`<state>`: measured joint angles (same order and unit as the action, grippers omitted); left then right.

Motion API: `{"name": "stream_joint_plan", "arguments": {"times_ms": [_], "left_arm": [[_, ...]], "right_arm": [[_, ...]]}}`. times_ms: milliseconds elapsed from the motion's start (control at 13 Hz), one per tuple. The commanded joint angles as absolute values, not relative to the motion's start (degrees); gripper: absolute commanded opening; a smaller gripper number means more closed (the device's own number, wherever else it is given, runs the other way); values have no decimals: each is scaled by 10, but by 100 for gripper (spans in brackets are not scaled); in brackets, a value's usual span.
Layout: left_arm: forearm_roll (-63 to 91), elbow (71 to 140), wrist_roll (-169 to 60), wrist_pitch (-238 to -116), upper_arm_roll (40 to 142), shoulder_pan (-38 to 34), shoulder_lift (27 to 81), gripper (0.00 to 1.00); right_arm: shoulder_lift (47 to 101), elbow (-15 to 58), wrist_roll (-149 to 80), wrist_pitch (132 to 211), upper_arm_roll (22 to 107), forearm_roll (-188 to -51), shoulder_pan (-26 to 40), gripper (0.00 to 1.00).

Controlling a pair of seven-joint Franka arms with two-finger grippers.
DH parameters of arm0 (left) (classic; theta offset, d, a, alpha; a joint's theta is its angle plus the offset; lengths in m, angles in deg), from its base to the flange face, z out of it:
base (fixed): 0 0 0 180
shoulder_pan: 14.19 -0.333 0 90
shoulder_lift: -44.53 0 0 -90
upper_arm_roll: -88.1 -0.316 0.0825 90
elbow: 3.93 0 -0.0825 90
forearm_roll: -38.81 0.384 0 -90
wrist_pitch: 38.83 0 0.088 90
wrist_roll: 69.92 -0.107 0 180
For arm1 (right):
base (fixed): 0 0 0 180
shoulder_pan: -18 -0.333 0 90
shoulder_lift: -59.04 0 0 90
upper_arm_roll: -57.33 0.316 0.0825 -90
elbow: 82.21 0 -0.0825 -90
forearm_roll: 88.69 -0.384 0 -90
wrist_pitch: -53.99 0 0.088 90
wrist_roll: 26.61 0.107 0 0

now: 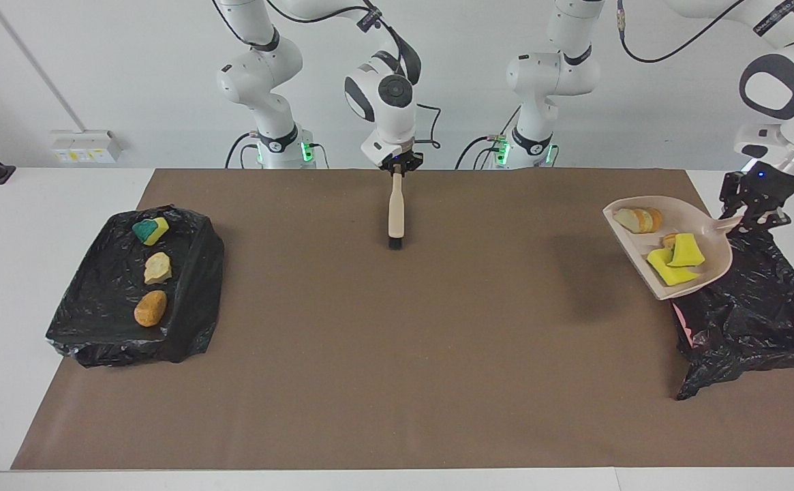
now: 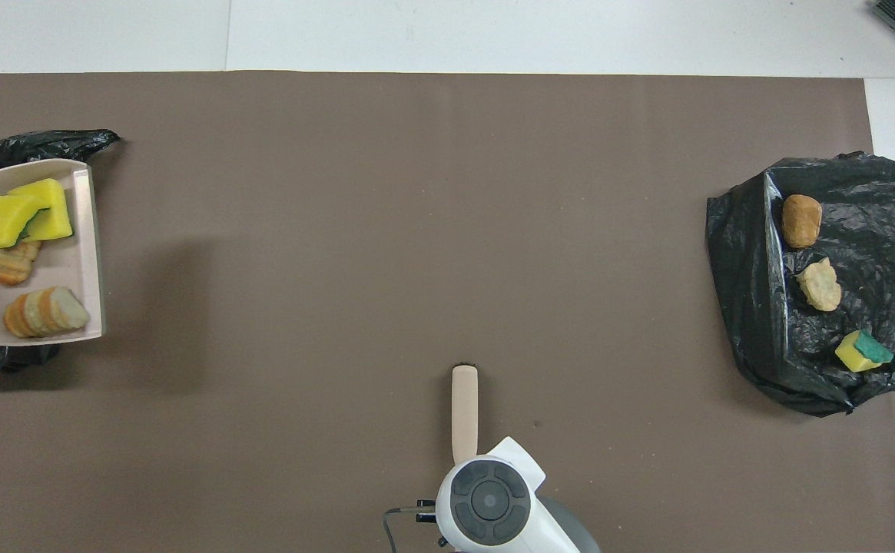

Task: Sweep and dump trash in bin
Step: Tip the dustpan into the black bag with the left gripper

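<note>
Nearest the robots, the right gripper [image 1: 397,166] hangs over the brown table mat [image 1: 369,354] at the robots' edge, about midway along the table, its fingers clamped on the top of the beige brush [image 1: 395,215], which slants outward, away from the robots, with its black bristles just above the mat; in the overhead view only that arm's wrist and the brush handle [image 2: 465,413] show. Toward the right arm's end of the table lies a black-bag-lined tray [image 1: 97,320] holding three pieces of trash in a row: a green-backed yellow sponge piece [image 1: 150,230] nearest the robots, a pale bread-like chunk [image 1: 157,268] in the middle, and an orange-brown chunk [image 1: 150,308] farthest from them. Toward the left arm's end sits the bin lined with a black bag [image 1: 751,320]. The left gripper [image 1: 754,215] is up in the air over that bin, closed on the handle of the beige dustpan [image 1: 713,269], which is raised and tilted, partly over the bin's rim and partly over the mat. In the pan lie a sliced bread-like chunk [image 1: 638,219] nearer the robots, two yellow sponge pieces [image 1: 676,262] overlapping each other, and a small orange-brown chunk [image 2: 9,265] between them. The mat between tray and bin is open, and nothing stands between the pan and the bin.
</note>
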<state>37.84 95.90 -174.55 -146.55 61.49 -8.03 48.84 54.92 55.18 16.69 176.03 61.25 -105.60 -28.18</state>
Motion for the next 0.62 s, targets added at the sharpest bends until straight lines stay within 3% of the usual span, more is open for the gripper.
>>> {"name": "stream_joint_plan", "arguments": {"times_ms": [0, 232, 309, 463, 540], "left_arm": [[350, 873, -1803, -1425, 586, -101, 543, 0], [330, 776, -1866, -1393, 586, -165, 606, 0], [331, 757, -1875, -1395, 586, -182, 614, 0], [335, 698, -1914, -1402, 586, -204, 656, 0], [339, 667, -1929, -1410, 587, -220, 678, 0]], "right_arm": [[530, 577, 149, 1784, 609, -1058, -281, 0], [534, 577, 148, 1792, 610, -1059, -281, 0], [534, 576, 148, 1792, 610, -1058, -281, 19], [535, 575, 150, 1789, 610, -1058, -282, 88], [535, 572, 152, 1788, 610, -1058, -282, 100]]}}
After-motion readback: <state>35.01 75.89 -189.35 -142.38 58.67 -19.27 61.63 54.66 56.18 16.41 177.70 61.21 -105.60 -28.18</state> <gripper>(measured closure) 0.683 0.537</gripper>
